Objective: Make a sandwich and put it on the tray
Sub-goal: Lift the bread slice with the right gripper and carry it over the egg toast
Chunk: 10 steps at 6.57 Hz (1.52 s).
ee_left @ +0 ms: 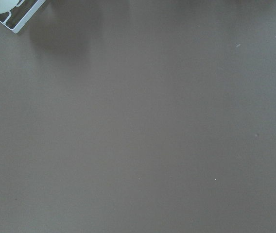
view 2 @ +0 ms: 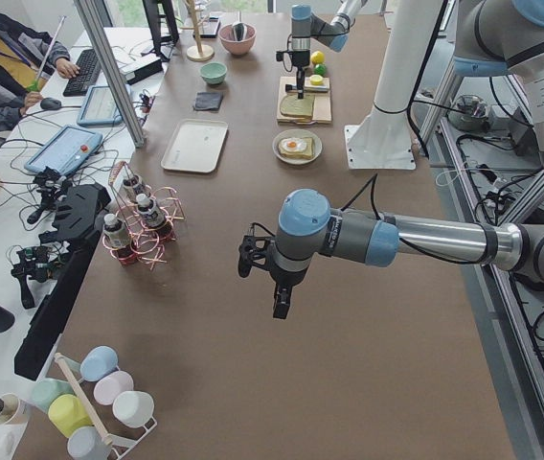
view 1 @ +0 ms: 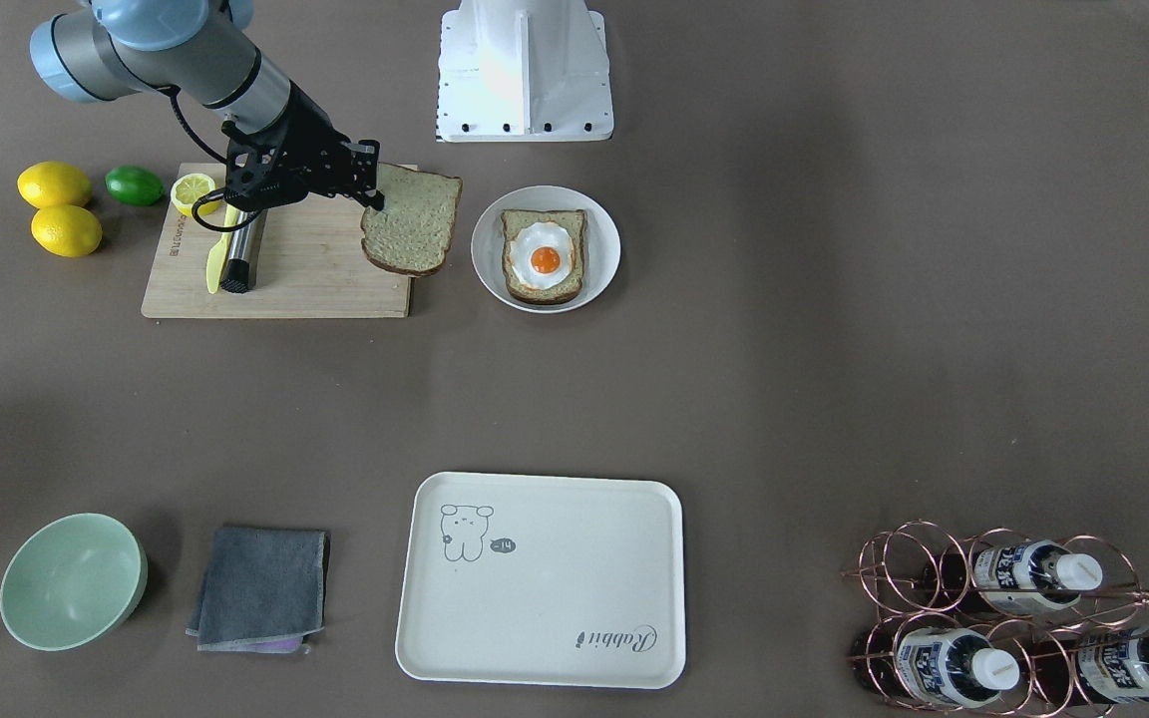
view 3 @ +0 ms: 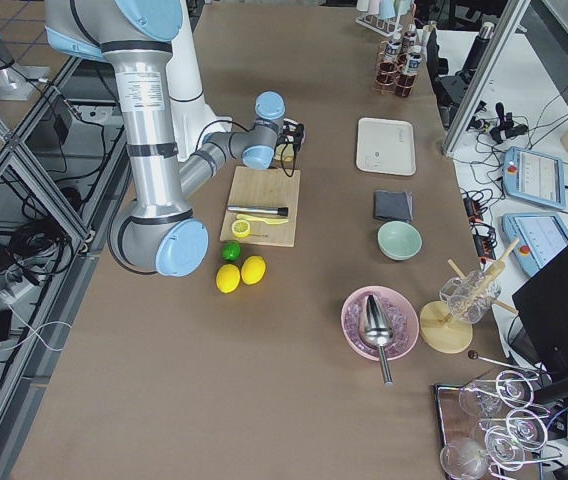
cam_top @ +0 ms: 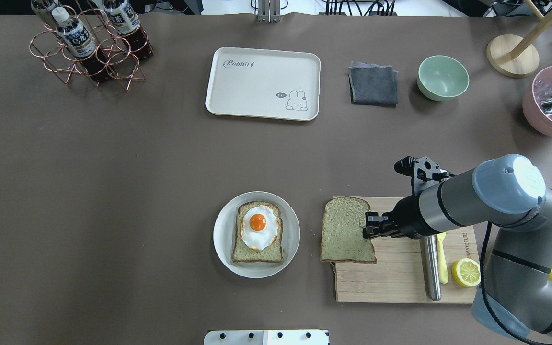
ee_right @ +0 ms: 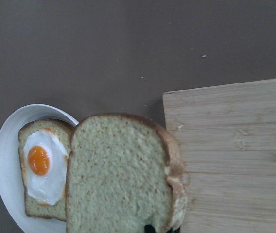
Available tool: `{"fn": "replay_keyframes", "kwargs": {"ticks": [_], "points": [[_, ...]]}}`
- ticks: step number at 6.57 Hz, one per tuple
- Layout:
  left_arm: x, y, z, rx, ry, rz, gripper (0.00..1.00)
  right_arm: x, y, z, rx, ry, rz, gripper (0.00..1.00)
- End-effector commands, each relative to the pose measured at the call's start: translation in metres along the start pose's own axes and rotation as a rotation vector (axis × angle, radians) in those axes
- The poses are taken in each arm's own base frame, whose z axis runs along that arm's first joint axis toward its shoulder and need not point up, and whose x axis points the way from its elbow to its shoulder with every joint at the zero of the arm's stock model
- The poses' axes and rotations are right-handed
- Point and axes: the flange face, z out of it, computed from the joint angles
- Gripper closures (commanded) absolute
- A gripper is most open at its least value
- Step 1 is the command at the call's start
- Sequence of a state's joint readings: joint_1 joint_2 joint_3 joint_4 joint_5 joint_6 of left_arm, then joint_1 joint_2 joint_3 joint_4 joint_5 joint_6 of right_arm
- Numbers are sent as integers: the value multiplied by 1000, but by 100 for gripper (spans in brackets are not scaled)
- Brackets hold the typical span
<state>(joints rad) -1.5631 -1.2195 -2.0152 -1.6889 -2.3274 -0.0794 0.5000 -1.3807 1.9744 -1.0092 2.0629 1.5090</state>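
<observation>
A round white plate (cam_top: 221, 235) holds one bread slice with a fried egg (cam_top: 257, 226) on top, also seen in the front view (view 1: 543, 257). My right gripper (cam_top: 369, 226) is shut on the edge of a second bread slice (cam_top: 345, 230), which hangs over the plate-side edge of the cutting board (cam_top: 391, 282). In the right wrist view this slice (ee_right: 118, 179) partly covers the plate (ee_right: 7, 160). The cream tray (cam_top: 257, 86) lies bare at the far middle of the table. My left gripper (view 2: 280, 305) shows only in the left side view, over bare table; I cannot tell its state.
On the board lie a metal muddler (cam_top: 431, 268), a yellow knife (cam_top: 442, 261) and a half lemon (cam_top: 466, 272). Two lemons (view 1: 56, 204) and a lime (view 1: 134, 185) sit beside it. A grey cloth (cam_top: 373, 85), green bowl (cam_top: 442, 77), bottle rack (cam_top: 89, 43) and pink bowl (cam_top: 551, 100) line the far side.
</observation>
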Motion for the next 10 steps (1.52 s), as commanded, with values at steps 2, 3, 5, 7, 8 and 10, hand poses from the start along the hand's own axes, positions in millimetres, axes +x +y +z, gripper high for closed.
{"fn": "replay_keyframes", "kwargs": {"ticks": [2, 3, 5, 7, 8, 10], "points": [[1, -1, -1, 3, 0, 4, 2, -70, 19, 40, -31, -59, 27, 100], [1, -3, -1, 5, 0, 6, 2, -83, 25, 53, -40, -64, 13, 100], [2, -4, -2, 6, 0, 7, 2, -98, 28, 78, -38, -56, -3, 100], [1, 0, -2, 5, 0, 5, 2, -111, 19, 96, -21, -51, -8, 100], [3, -1, -5, 11, 0, 9, 2, -115, 15, 98, -6, -51, -10, 100], [1, -1, -4, 9, -2, 7, 2, -112, 12, 103, -2, -40, -23, 100]]}}
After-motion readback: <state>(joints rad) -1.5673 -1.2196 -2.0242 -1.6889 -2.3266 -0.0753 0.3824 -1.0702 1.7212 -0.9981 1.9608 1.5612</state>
